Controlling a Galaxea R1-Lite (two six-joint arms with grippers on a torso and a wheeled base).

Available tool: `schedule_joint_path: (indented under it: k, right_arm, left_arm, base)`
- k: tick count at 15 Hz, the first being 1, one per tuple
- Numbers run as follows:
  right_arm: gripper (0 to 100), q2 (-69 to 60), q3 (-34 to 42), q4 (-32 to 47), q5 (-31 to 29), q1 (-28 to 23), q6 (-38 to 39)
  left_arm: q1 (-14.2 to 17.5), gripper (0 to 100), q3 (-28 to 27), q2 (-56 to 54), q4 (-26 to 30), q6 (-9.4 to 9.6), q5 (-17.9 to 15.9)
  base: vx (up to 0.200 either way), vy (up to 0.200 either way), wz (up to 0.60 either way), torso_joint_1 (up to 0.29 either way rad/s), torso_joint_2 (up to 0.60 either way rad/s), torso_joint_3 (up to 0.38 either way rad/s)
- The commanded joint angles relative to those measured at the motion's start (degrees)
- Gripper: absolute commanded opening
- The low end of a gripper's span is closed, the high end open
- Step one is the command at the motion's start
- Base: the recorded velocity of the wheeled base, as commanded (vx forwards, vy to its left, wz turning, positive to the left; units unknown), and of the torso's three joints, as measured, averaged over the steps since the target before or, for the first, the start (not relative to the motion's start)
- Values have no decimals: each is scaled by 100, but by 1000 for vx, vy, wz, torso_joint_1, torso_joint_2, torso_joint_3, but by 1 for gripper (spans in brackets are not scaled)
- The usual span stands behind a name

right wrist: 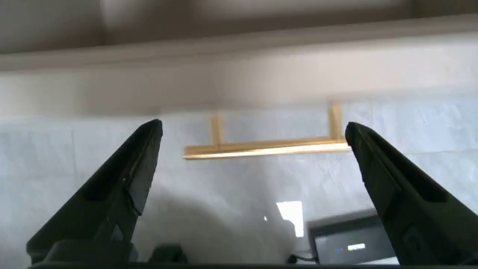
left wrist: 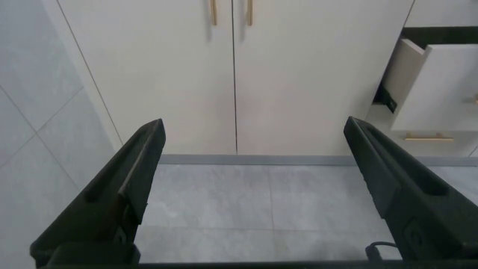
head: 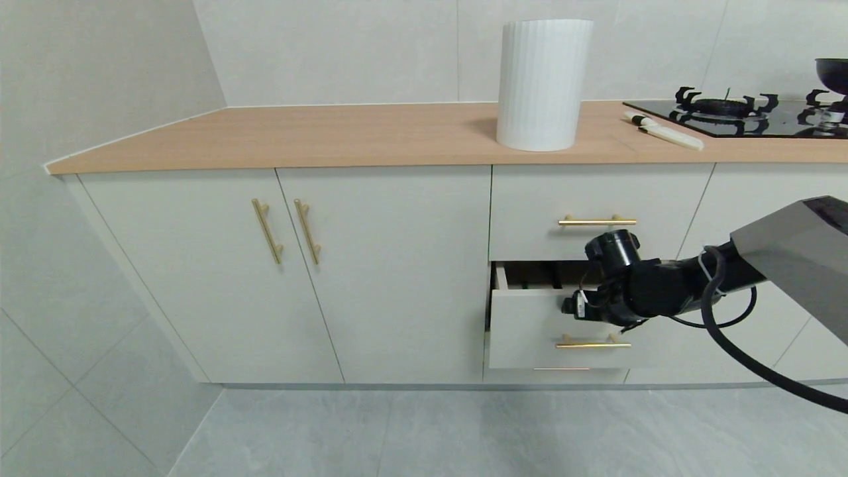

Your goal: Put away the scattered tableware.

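Note:
A pale knife (head: 664, 130) lies on the wooden countertop (head: 331, 136) beside the hob. Below it, the second drawer (head: 530, 324) stands pulled partly out, its inside dark. My right gripper (head: 571, 308) hovers in front of that drawer's front panel, just above its gold handle (head: 591, 343). In the right wrist view the right gripper (right wrist: 252, 131) is open, with the gold handle (right wrist: 269, 148) ahead between its fingers and nothing held. My left gripper (left wrist: 254, 127) is open and low, facing the floor and cabinet doors, with the open drawer (left wrist: 441, 82) off to one side.
A tall white ribbed canister (head: 542, 83) stands on the counter left of the knife. A black gas hob (head: 742, 116) with a dark pan (head: 833, 69) fills the counter's right end. Two cabinet doors with gold handles (head: 285, 230) are shut. Grey tiled floor lies below.

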Motion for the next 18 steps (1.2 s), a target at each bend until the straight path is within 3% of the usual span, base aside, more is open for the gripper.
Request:
schedule_joint_path:
  k: [1,12,16,18]
  right_arm:
    - [100,207,68,-268,-117,-22,38]
    - [100,1138,16,-2738,-601,-31,21]
    - [100,1314,-248,-2790,-724,-66,38]
    - [100,1578,-661,-2799,-1058,-101,47]
  left_arm:
    - [-2,100,0,2,-2,-1,1]
    - [-2,100,0,2,-2,-1,1]
    - [-2,100,0,2,-2,-1,1]
    - [-2,100,0,2,-2,-1,1]
  base:
    - [0,0,0,0,0,0]
    - [0,0,0,0,0,0]
    - [0,0,0,0,0,0]
    - [0,0,0,0,0,0]
